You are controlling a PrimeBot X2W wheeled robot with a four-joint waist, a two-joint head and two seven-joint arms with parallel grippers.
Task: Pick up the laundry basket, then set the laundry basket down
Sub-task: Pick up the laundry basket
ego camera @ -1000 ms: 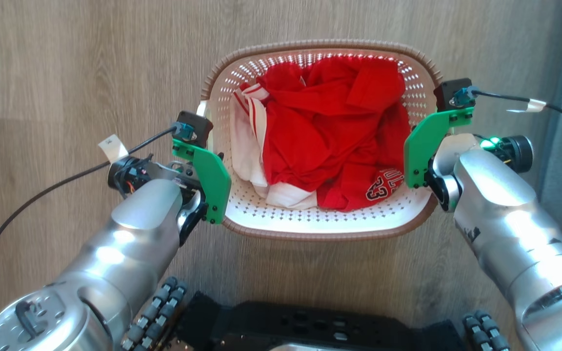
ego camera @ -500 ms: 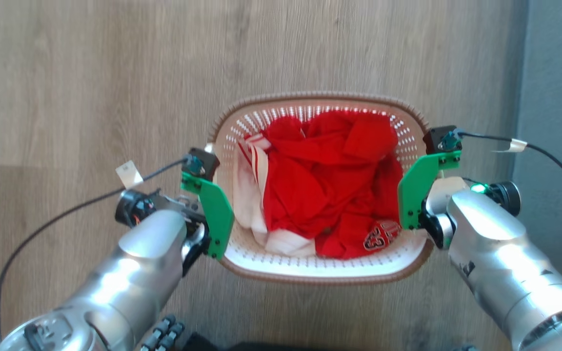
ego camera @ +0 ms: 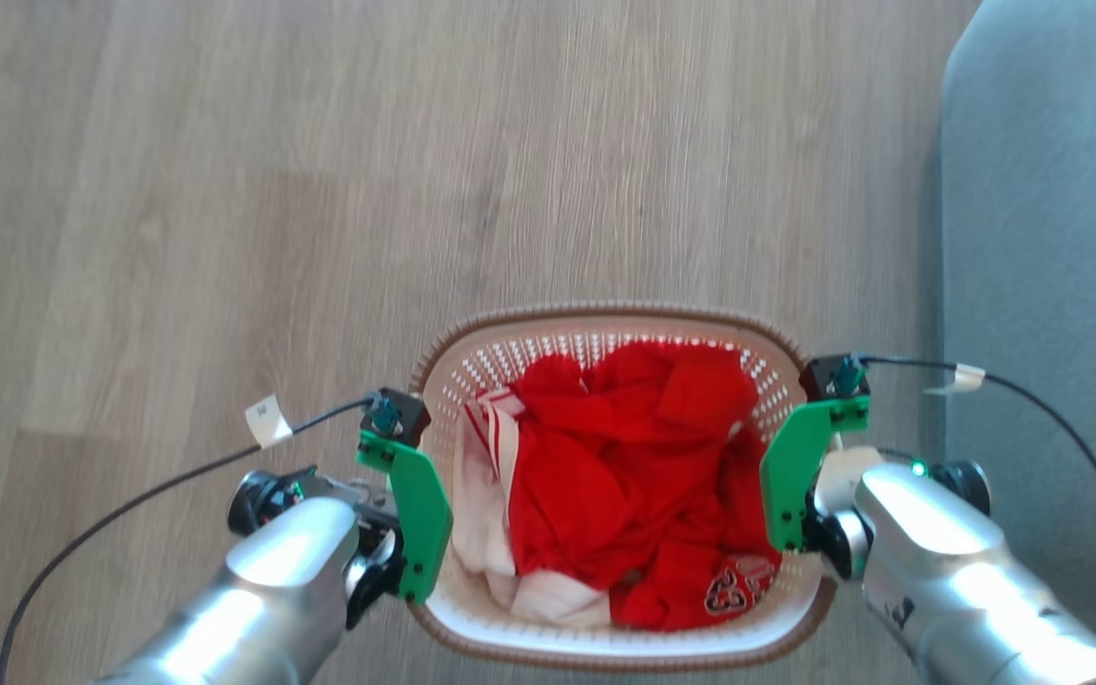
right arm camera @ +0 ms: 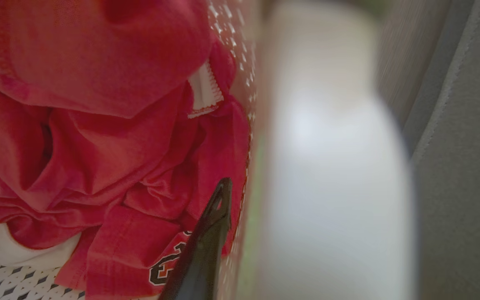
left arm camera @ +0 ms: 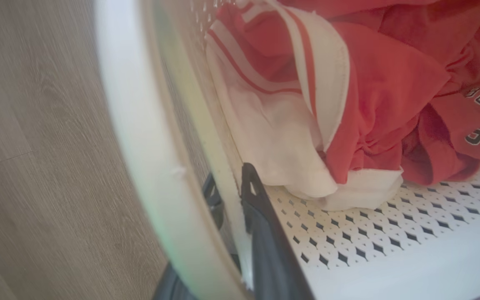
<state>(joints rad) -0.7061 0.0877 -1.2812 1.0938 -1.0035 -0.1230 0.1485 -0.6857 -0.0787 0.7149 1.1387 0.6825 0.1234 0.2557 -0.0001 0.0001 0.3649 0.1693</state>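
The laundry basket (ego camera: 605, 313), white with perforated walls and a brown braided rim, sits low in the head view between my two arms. It holds red and white clothes (ego camera: 624, 476). My left gripper (left arm camera: 231, 187) is shut on the basket's left wall, with one dark finger (left arm camera: 261, 221) inside and the other outside, next to the white handle (left arm camera: 140, 125). My right gripper (right arm camera: 233, 196) clamps the right wall. Its inner finger (right arm camera: 206, 241) lies against the red cloth, and the blurred white handle (right arm camera: 327, 166) hides the outer one.
Wooden floor (ego camera: 320, 190) spreads ahead and to the left. Grey upholstered furniture (ego camera: 1052, 285) stands close along the right side of the basket and my right arm. Black cables (ego camera: 129, 504) trail from both wrists.
The whole head picture has shifted, so the camera moved. Basket and arms now sit lower and look smaller, my base has left the picture and more grey furniture shows. Both grippers keep their hold.
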